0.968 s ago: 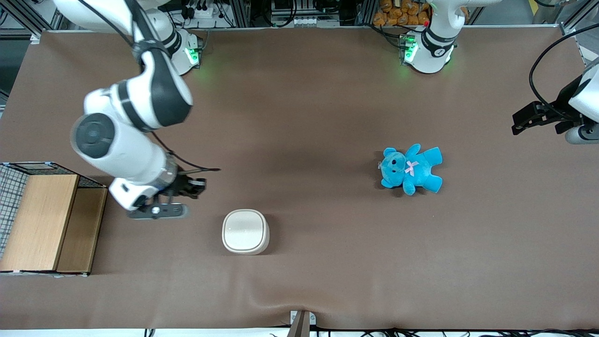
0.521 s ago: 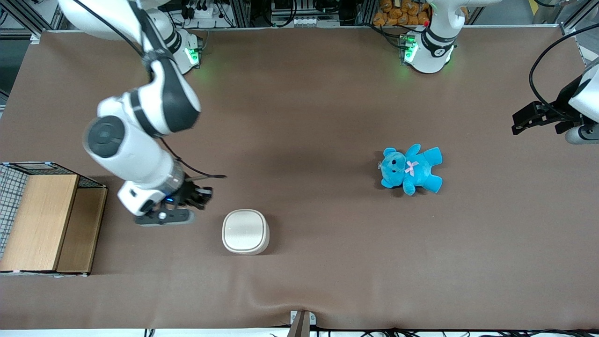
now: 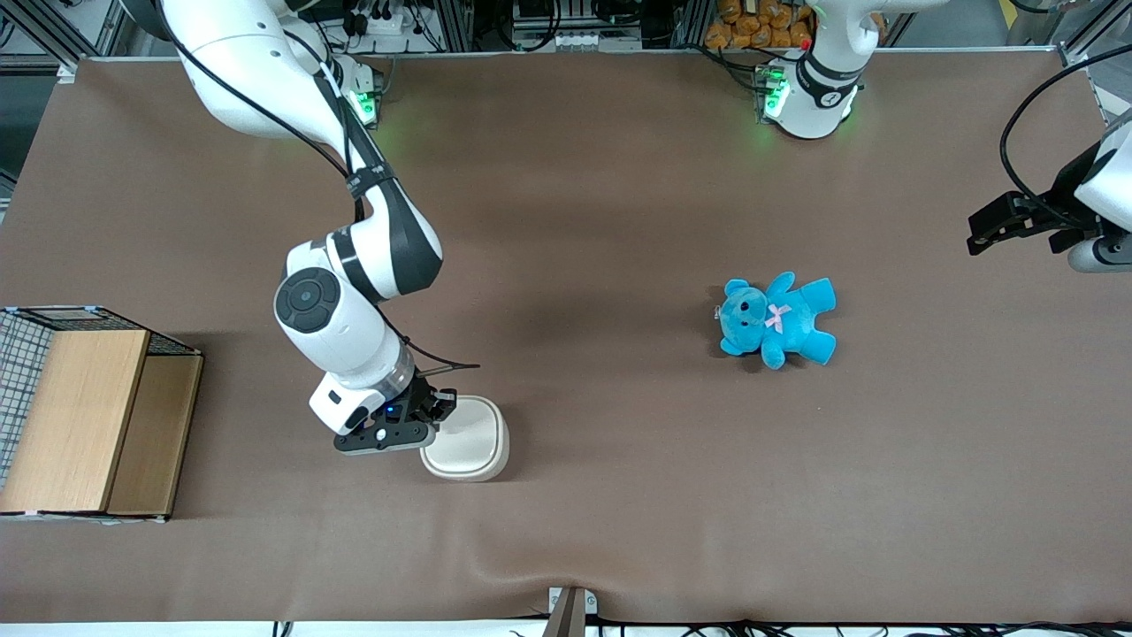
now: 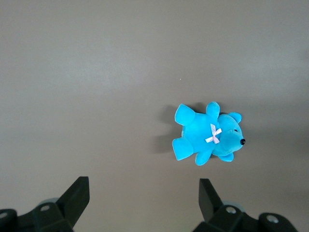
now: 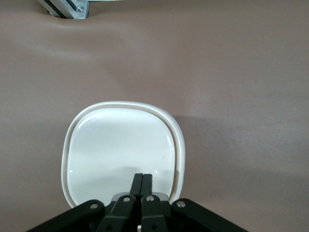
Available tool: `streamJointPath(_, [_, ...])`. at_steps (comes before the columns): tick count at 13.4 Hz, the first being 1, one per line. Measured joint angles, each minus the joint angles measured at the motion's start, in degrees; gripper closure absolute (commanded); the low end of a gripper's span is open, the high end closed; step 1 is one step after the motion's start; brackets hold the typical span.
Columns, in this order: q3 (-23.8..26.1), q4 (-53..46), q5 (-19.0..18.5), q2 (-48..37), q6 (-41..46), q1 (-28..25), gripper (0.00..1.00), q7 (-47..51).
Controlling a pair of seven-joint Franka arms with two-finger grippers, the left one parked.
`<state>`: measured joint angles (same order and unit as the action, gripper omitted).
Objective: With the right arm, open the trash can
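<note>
The trash can (image 3: 469, 438) is a small cream-white bin with a rounded-square flat lid, standing on the brown table near the front camera; its lid lies flat and closed. In the right wrist view the lid (image 5: 120, 150) fills the middle. My right arm (image 3: 354, 283) reaches down from the back of the table. Its black gripper (image 3: 433, 414) hangs over the edge of the lid that faces the wooden-topped crate. The fingers are pressed together with nothing between them, and the fingertips (image 5: 142, 179) sit just above the lid.
A wire crate with a wooden top (image 3: 80, 416) stands at the working arm's end of the table. A blue teddy (image 3: 778, 320) lies toward the parked arm's end; it also shows in the left wrist view (image 4: 208, 135). A metal bracket (image 3: 570, 606) sits at the table's front edge.
My right arm has swung from beside the crate toward the trash can, and the gripper now hangs over the lid's edge. The trash can and teddy have not moved.
</note>
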<state>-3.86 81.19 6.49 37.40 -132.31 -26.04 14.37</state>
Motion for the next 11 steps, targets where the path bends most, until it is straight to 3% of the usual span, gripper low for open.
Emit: streamJointPath(11, [0.03, 1.41, -0.04, 2.09, -4.66, -0.79, 1.00, 0.02])
